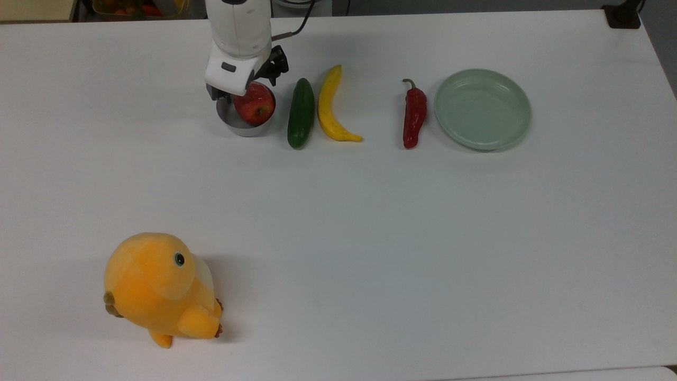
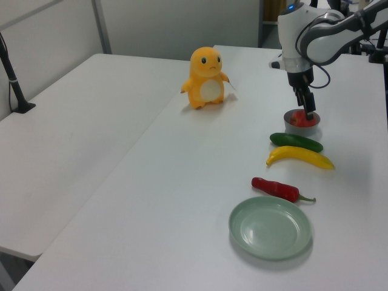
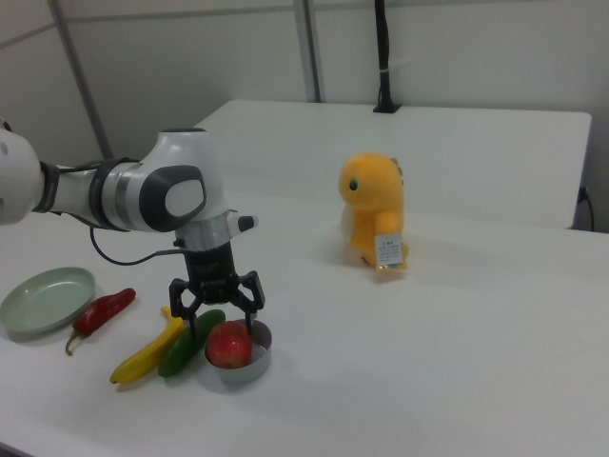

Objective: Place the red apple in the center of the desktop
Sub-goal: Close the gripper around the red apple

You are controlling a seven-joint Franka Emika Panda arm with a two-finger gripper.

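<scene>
The red apple (image 1: 255, 105) (image 3: 228, 345) sits in a small grey metal bowl (image 1: 244, 127) (image 3: 249, 367) on the white desktop (image 1: 338, 222), at the left end of a row of produce in the top view. My gripper (image 3: 224, 326) (image 1: 246, 91) hangs straight down over the bowl, open. One finger stands on each side of the apple's upper half, and the apple rests in the bowl. In the left view the gripper (image 2: 310, 110) reaches down to the apple (image 2: 303, 120). In the top view the arm's white hand covers the far part of the apple.
Right of the bowl in the top view lie a green cucumber (image 1: 301, 112), a yellow banana (image 1: 330, 106), a red chili pepper (image 1: 414, 114) and a pale green plate (image 1: 482, 109). An orange plush toy (image 1: 158, 288) stands at the near left. The cucumber lies close beside the bowl.
</scene>
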